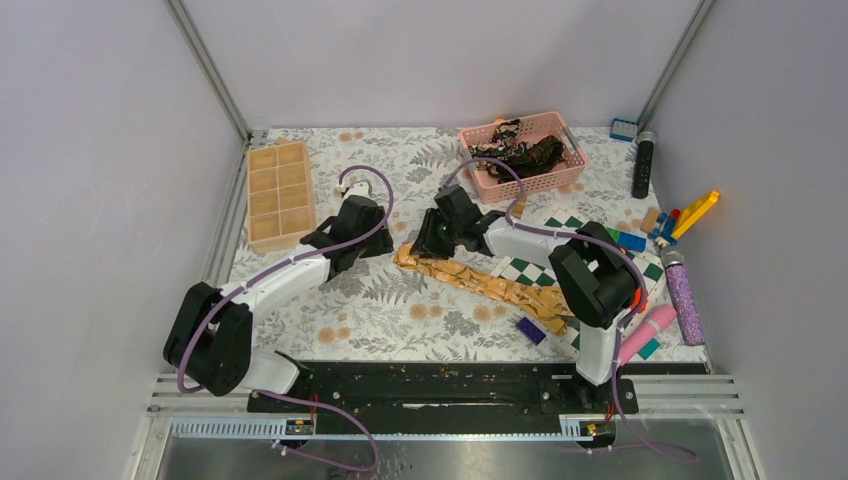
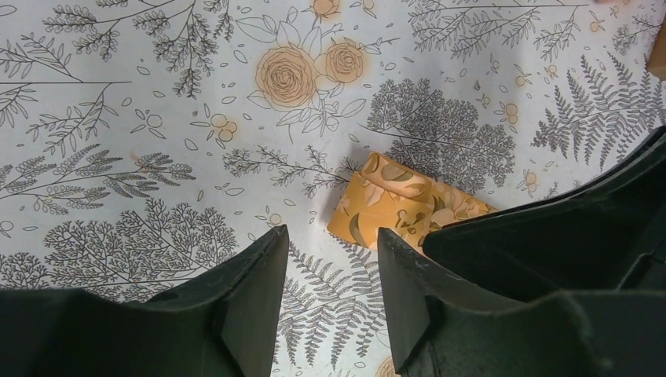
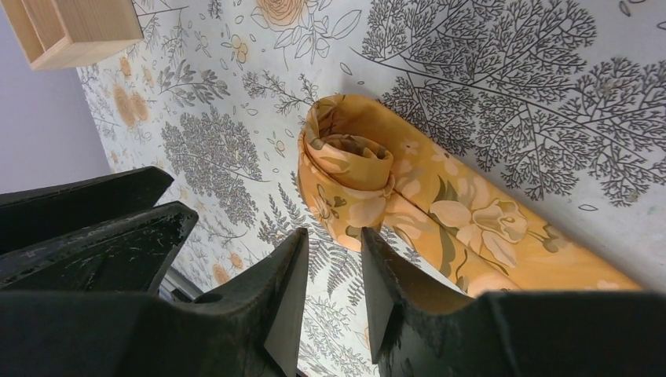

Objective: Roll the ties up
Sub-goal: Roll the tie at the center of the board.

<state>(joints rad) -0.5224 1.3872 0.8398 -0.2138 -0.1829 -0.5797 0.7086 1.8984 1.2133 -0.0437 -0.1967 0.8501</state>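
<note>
Robot lab test cell, not a home. Plain grey-lilac wall panels [image 1: 430,60] on silver aluminium extrusion posts [image 1: 210,70] box in the table. Two white-and-black robot arms [image 1: 290,275] are bolted to a black base rail [image 1: 430,385] along the bottom of the frame. Floral printed table cover [image 1: 400,310] carries mixed test props: pink plastic basket [image 1: 535,184] top centre, wooden compartment tray [image 1: 280,195] upper left, coloured toy bricks [image 1: 695,212] at right, shiny golden-tan patterned necktie [image 1: 490,282] at centre.

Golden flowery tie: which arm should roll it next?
Probably right: the right claw points straight at the rolled end of the golden floral fabric tie; the left claw sits off to one side.
</note>
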